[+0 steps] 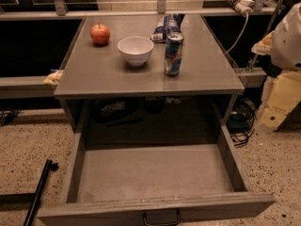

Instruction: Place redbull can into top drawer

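Speckled stone floor; grey table [94,81] in mid-frame, rails and dark space behind it.

On the table: redbull can [173,54] upright, right of centre, toward the front half. White bowl [135,50] just left of the can, not touching. Red apple [100,34] at back left, well apart from the can. Blue-and-white snack bag [165,28] lying flat behind the can, near the back edge.

Top drawer [155,173] pulled fully out below the table front, flat grey bottom bare, dark handle [161,218] on its front panel at the lower edge of view.

Gripper [278,101] at the far right, off the table's right side, pale yellow below a white rounded arm part; well apart from the can. Jaws: open.

Black cables [242,121] on the floor by the table's right leg. Black rod [40,187] lying on the floor at lower left.
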You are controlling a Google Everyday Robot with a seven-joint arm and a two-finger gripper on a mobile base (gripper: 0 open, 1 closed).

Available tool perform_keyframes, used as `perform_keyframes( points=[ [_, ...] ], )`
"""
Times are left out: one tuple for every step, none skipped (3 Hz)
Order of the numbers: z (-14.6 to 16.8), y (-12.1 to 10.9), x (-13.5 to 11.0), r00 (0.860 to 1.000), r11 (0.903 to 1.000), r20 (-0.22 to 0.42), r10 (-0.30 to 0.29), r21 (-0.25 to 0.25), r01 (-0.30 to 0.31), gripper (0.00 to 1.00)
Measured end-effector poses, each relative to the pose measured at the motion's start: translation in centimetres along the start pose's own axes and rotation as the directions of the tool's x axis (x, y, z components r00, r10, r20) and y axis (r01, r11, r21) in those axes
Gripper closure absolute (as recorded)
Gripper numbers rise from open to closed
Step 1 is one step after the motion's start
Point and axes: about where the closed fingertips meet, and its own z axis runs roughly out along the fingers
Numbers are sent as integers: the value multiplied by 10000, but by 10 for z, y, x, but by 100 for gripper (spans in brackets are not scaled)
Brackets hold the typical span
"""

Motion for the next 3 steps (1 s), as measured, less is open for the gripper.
perform_keyframes(
  points=[
    [0, 0, 0, 10000, 10000, 0, 0, 0, 0, 0],
    [3, -8, -2, 9998, 9997, 212, 28, 246, -33, 0],
    [17, -34, -10, 9966, 9982, 821, -9, 605, -41, 0]
  ],
)
